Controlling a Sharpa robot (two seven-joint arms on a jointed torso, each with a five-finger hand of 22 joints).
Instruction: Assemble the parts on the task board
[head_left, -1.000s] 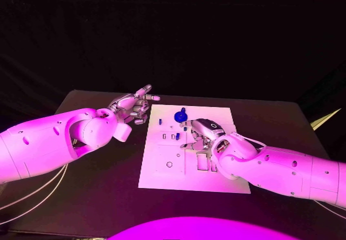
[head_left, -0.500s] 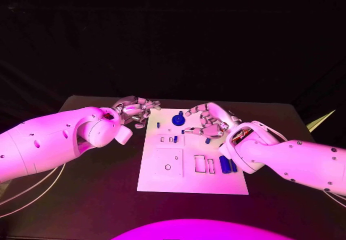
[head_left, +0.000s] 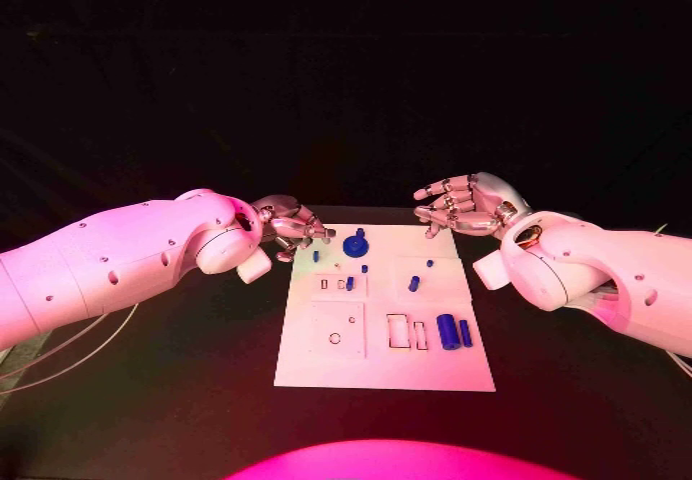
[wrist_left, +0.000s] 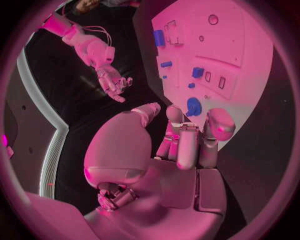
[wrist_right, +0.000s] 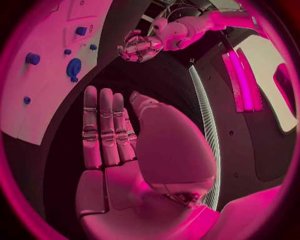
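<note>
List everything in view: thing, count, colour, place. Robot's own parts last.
task board: one, white, middle of the table, with several cut-out slots.
round part: one, blue, at the board's far edge.
cylinder parts: two, blue, lying side by side near the board's right edge.
small parts: several, blue, scattered over the board's far half; exact count unclear.
table: one, black, under the board.
left hand: one, silver, fingers curled, holding nothing, beside the board's far left corner.
right hand: one, silver, fingers apart, raised beyond the board's far right corner.

Black bench (head_left: 173, 400) filling the lower half of the head view, deep black backdrop (head_left: 346, 90) across the upper half, pink-magenta light over the scene, right arm (head_left: 668, 230) at the right edge
</note>
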